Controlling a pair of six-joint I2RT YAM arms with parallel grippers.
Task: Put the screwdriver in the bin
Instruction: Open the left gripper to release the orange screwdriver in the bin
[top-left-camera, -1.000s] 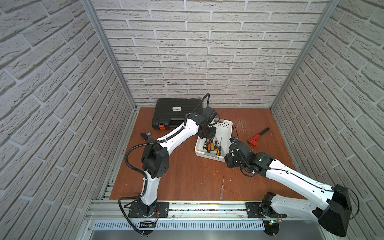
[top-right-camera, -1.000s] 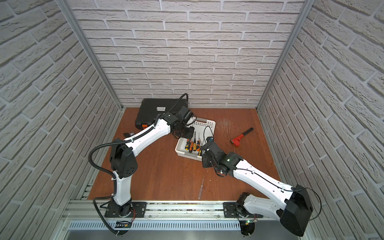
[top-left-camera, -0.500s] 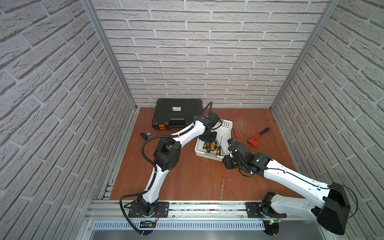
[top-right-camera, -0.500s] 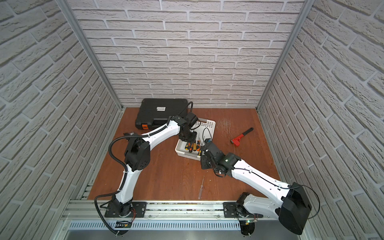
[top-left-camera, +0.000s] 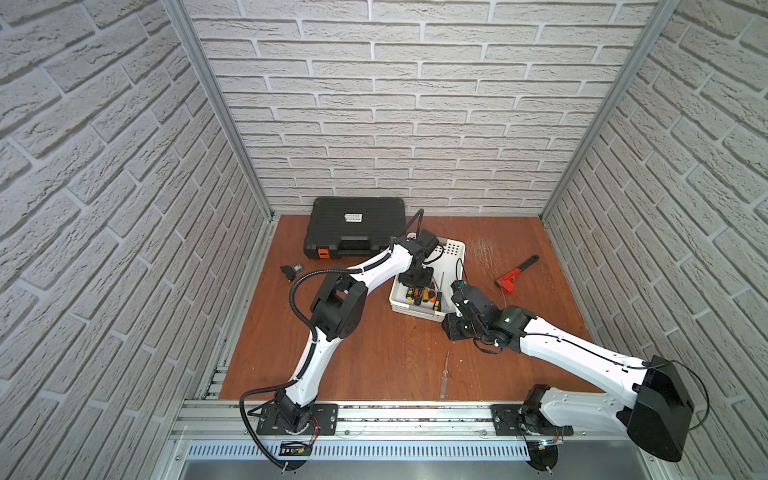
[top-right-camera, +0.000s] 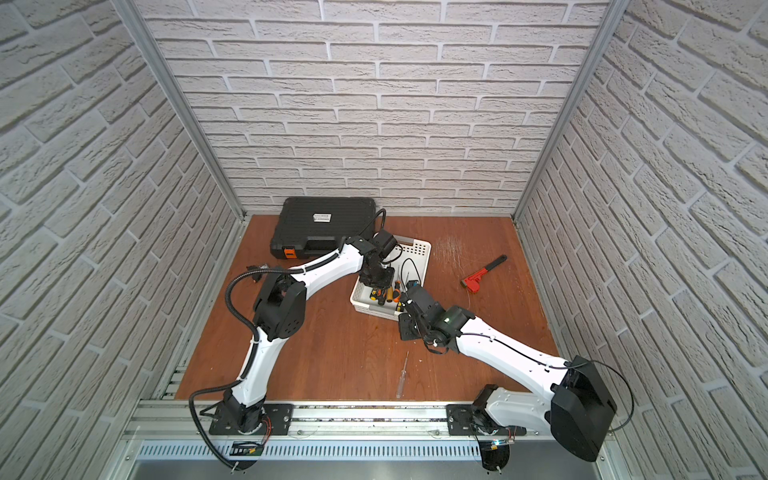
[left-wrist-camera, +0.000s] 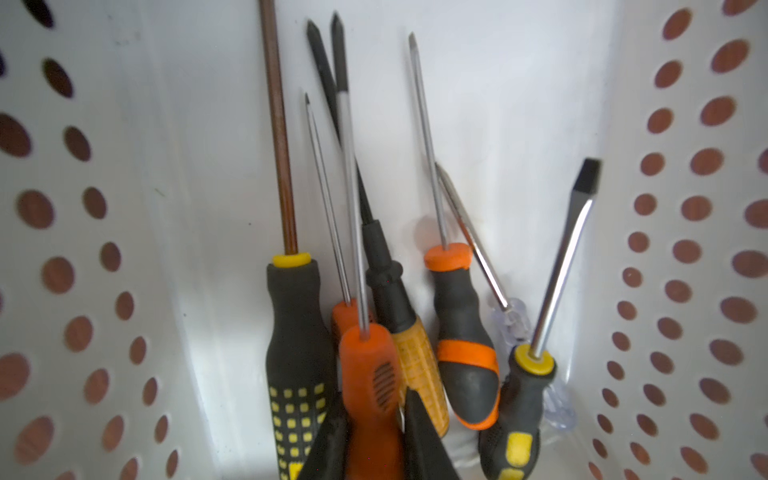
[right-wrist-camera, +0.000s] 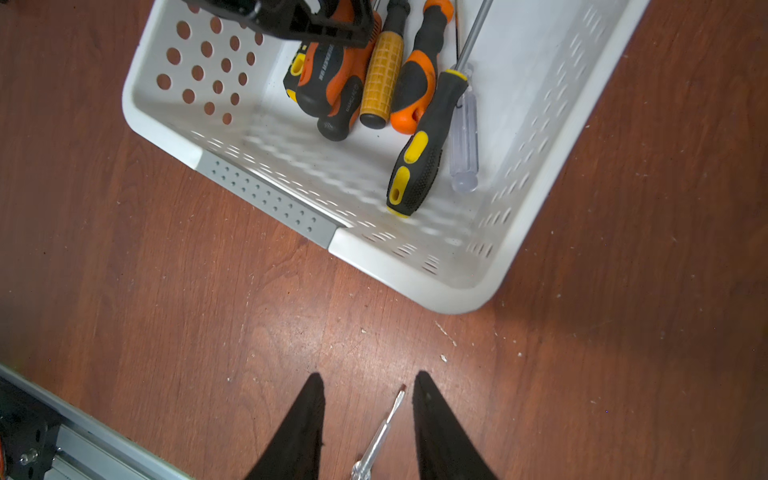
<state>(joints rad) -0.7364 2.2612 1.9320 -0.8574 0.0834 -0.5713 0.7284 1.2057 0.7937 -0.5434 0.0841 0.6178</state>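
Brick-pattern walls box in a brown wooden tabletop (top-left-camera: 374, 353), with the white bin (top-left-camera: 415, 312) sitting past its middle. The left claw (left-wrist-camera: 372, 415) is down inside the bin, closed on the orange-handled screwdriver (left-wrist-camera: 368, 365), which lies among other drivers (left-wrist-camera: 465, 332). Placement looks nearly done. Next it should let go and lift straight out without snagging its neighbours. The right claw (right-wrist-camera: 369, 374) hangs open, empty, just near of the bin. A clear-handled screwdriver (top-left-camera: 444, 376) lies loose on the near side.

The bin (right-wrist-camera: 419, 286) is seen as smooth, faintly glossy white plastic; the table (right-wrist-camera: 187, 299) as scuffed wood grain; the screwdrivers (left-wrist-camera: 461, 316) as matt rubbery handles with bright metal shafts.
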